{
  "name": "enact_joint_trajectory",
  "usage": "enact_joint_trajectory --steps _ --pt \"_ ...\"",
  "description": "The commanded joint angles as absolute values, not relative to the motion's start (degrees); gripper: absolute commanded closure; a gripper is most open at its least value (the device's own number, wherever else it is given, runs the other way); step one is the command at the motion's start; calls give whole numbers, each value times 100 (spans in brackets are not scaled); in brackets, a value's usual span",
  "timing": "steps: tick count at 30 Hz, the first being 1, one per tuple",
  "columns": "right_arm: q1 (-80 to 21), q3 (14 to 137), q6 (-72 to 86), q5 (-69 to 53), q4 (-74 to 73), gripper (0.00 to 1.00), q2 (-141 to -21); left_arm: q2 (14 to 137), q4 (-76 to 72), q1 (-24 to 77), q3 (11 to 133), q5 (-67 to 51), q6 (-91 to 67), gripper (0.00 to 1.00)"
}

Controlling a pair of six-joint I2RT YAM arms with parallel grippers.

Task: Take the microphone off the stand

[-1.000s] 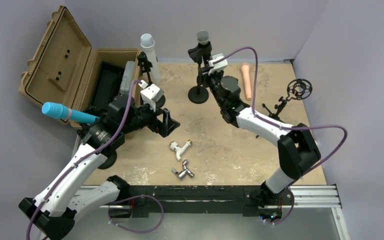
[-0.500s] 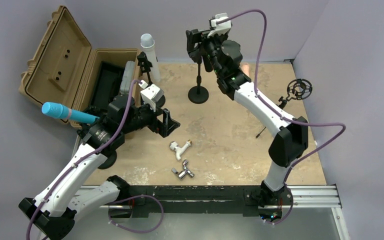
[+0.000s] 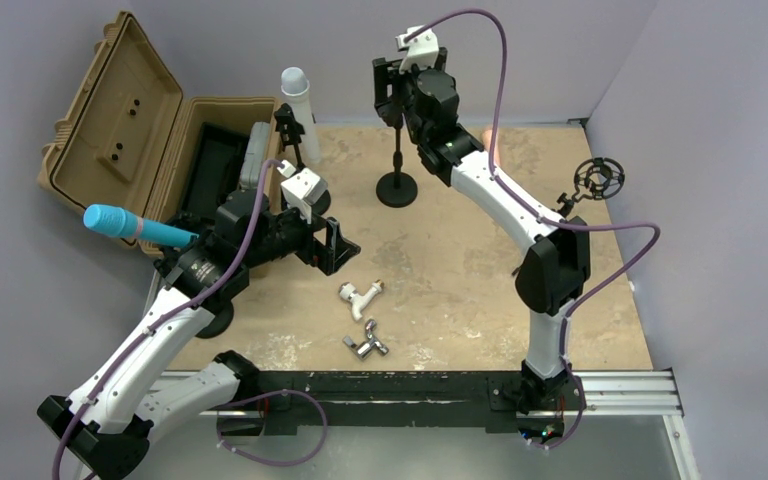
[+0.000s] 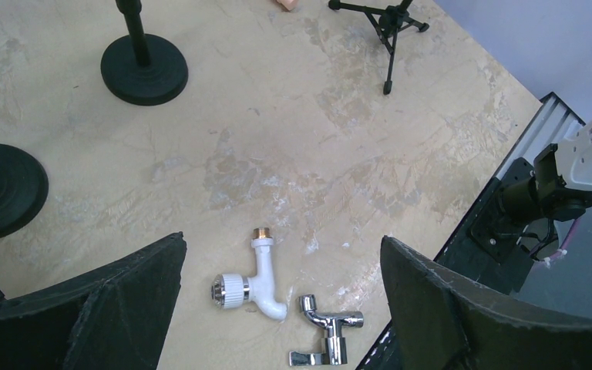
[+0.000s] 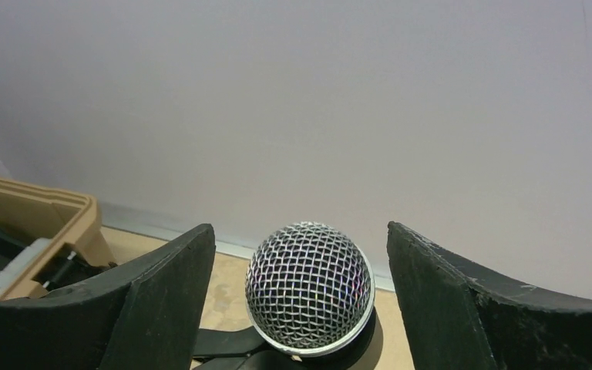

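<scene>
Shiny wire-mesh microphone head (image 5: 309, 287), matt black stand base (image 4: 144, 69)

Left gripper (image 4: 281, 248) is hanging with its fingers spread wide over the table (image 4: 301, 139). White pipe fitting (image 4: 253, 284) is lying between them. Chrome tap (image 4: 325, 341) is lying just beside the fitting. Round stand base (image 4: 144, 71) is standing well beyond the fitting.

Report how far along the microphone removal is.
Done: the right claw sits at the top of the stand, jaws open either side of the microphone head. In hand: the grasp itself, with nothing held yet. Left: close on the microphone and lift it out of the stand. The left claw hangs open and empty.
</scene>
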State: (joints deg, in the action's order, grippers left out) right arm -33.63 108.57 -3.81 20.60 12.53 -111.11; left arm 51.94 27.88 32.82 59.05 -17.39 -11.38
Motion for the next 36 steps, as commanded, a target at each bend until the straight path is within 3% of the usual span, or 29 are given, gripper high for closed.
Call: enact_joint_trajectory --steps 1,5,8,12,17,22,36 --pt "-3353 10965 -648 2495 1133 20 -11097 5119 2593 3319 6100 -1810 -1151 6" --pt "-3354 10807 -708 2690 1202 16 -11017 5154 2602 3323 6095 -1790 -1143 6" --pt "-3356 10724 -763 2614 1241 23 -10970 5162 2601 3318 6092 -1789 -1143 6" --pt "-3349 10626 -814 2643 1322 42 -10947 5176 2587 3322 6086 -1772 -1138 6" --pt "-3380 10842 -838 2257 957 81 -10950 5120 2478 3322 6000 -1741 -1134 7" --pt "-3409 10790 -477 1650 555 99 -10595 5077 1837 3321 5768 -1654 -1504 4" --pt "-3951 10034 606 1120 108 100 -9555 5964 1173 3321 6727 -451 -1887 0"
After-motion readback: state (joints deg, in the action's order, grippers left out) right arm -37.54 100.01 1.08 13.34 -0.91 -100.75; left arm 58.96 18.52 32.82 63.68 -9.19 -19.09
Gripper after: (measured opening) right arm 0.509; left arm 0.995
